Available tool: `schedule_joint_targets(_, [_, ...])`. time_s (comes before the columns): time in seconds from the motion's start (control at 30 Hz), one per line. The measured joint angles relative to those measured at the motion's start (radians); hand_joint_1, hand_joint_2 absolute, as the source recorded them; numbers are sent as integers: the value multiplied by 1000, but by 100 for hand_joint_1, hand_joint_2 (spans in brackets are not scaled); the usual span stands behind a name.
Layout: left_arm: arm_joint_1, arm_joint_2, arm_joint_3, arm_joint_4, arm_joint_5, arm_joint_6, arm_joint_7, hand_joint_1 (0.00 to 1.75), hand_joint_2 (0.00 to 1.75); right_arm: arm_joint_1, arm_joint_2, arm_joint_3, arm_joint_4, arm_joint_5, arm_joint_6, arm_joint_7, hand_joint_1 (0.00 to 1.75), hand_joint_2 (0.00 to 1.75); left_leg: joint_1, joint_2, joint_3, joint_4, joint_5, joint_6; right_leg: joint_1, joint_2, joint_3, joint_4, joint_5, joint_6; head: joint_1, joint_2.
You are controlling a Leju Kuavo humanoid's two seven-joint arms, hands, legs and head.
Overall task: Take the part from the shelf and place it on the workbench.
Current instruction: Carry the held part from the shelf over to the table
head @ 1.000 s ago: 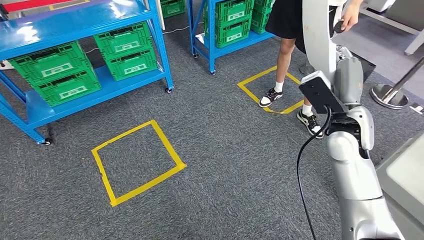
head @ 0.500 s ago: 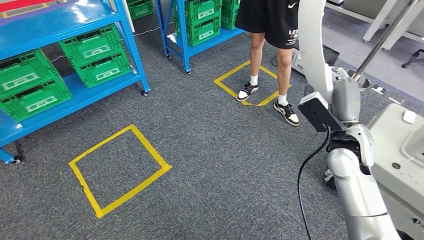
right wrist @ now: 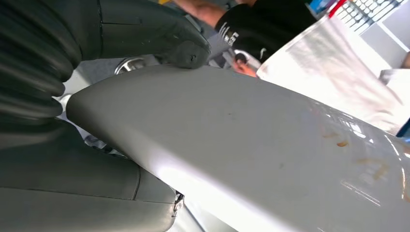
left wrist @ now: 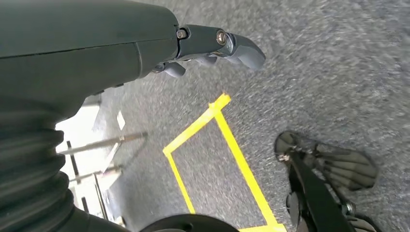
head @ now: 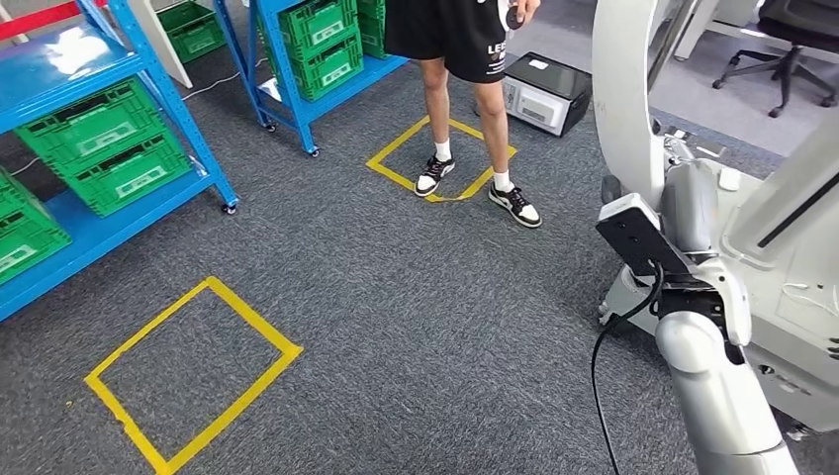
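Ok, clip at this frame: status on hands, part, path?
Right hand holds the white part. Left hand empty, fingers curled. Workbench at right. Person stands ahead, off the path.

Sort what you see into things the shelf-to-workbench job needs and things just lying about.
Job: white part, right robot hand holding it, blue shelf, workbench.
Lying about: green crates, yellow tape square, grey box, office chair, person standing by.
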Motion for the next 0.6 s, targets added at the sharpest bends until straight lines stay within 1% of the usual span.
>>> schedule_joint_targets(0.03, [0, 1, 0, 0, -1, 0, -5, 0, 175, 3, -5, 0, -8, -2, -3, 0, 175, 175, 1, -21, 31, -69, 27, 5, 1, 13, -2, 3, 0, 3, 0, 0])
schedule_joint_targets(0.07, [-1, 2, 0, 0, -1, 0, -12, 0, 175, 5, -8, 0, -17, -3, -6, 3, 175, 175, 1, -37, 53, -121, 44, 9, 1, 24, -4, 4, 2, 8, 0, 0])
schedule_joint_targets(0.1, [-2, 3, 0, 0, -1, 0, -19, 0, 175, 7, -11, 0, -26, -2, -8, 10, 175, 175, -1, -48, 65, -149, 49, 13, 0, 36, -7, 4, 3, 14, 0, 0])
schedule_joint_targets(0.13, [-4, 5, 0, 0, -2, -1, -26, 0, 175, 9, -14, -1, -35, -1, -9, 17, 175, 175, -3, -44, 67, -155, 46, 16, 0, 46, -10, 2, 6, 22, 0, 0])
schedule_joint_targets(0.17, [-5, 6, 0, 0, -2, -1, -33, 0, 175, 13, -18, -2, -43, 1, -10, 25, 175, 175, -4, -32, 70, -158, 49, 21, -2, 58, -12, -1, 9, 30, 0, 0])
schedule_joint_targets(0.2, [-7, 7, 0, -1, -3, -1, -40, 0, 175, 17, -23, -4, -52, 2, -10, 33, 175, 175, -3, -20, 74, -162, 53, 28, -3, 56, -15, 1, 10, 36, 0, 0])
schedule_joint_targets(0.23, [-8, 8, 0, -1, -3, -1, -47, 0, 175, 18, -30, -8, -59, 3, -10, 39, 175, 175, -1, -8, 77, -167, 58, 36, -2, 39, -23, 15, 1, 41, 1, 0])
schedule_joint_targets(0.27, [-8, 8, 0, -1, -4, -1, -54, 0, 175, 16, -36, -11, -66, 3, -9, 44, 175, 175, 1, 5, 80, -173, 62, 41, 0, 12, -40, 49, -19, 44, 2, 0])
schedule_joint_targets(0.3, [-8, 9, 0, -1, -4, 0, -60, 0, 175, 14, -41, -13, -71, 2, -9, 49, 175, 175, 1, 19, 80, -175, 64, 45, 2, -21, -66, 103, -49, 46, 3, 0])
schedule_joint_targets(0.33, [-6, 9, 0, -2, -4, 0, -66, 0, 175, 10, -44, -14, -75, 2, -8, 51, 175, 175, 1, 32, 80, -175, 63, 48, 2, -45, -98, 169, -83, 50, 3, 0])
schedule_joint_targets(0.37, [-5, 9, 0, -1, -4, 0, -70, 0, 175, 9, -45, -15, -76, 4, -8, 53, 175, 175, 0, 46, 79, -174, 62, 49, 1, -56, -128, 232, -108, 53, 3, 0])
schedule_joint_targets(0.4, [-4, 9, 0, -1, -4, 0, -74, 0, 175, 8, -45, -15, -77, 7, -9, 54, 175, 175, 0, 60, 79, -174, 61, 48, -2, -62, -146, 270, -118, 55, 3, 0])
schedule_joint_targets(0.43, [-4, 8, 0, -1, -3, 0, -76, 0, 175, 4, -44, -15, -77, 15, -9, 56, 175, 175, 0, 73, 79, -172, 59, 47, -4, -66, -146, 273, -109, 58, 3, 0])
schedule_joint_targets(0.47, [-5, 7, 0, 0, -2, 0, -76, 0, 175, -4, -43, -15, -76, 24, -9, 57, 175, 175, 1, 86, 79, -170, 56, 44, -7, -73, -123, 233, -84, 59, 3, 0])
schedule_joint_targets(0.5, [-7, 6, 0, 0, 0, 0, -74, 0, 175, -17, -40, -15, -74, 34, -9, 59, 175, 175, 1, 98, 80, -166, 53, 40, -9, -87, -84, 165, -52, 61, 3, 0])
schedule_joint_targets(0.53, [-9, 5, 0, 0, 2, 0, -70, 0, 175, -36, -35, -14, -68, 42, -9, 60, 175, 175, -1, 111, 77, -161, 48, 35, -8, -106, -48, 100, -29, 59, 3, 0])
schedule_joint_targets(0.57, [-12, 4, 0, 0, 4, 0, -64, 0, 175, -57, -28, -14, -59, 48, -8, 59, 175, 175, -3, 122, 76, -157, 41, 29, -8, -122, -21, 49, -14, 55, 3, 0])
schedule_joint_targets(0.6, [-15, 5, 1, -1, 6, 0, -58, 0, 175, -77, -22, -13, -46, 52, -8, 56, 175, 175, -6, 132, 76, -154, 35, 23, -6, -131, -8, 23, -10, 49, 2, 0])
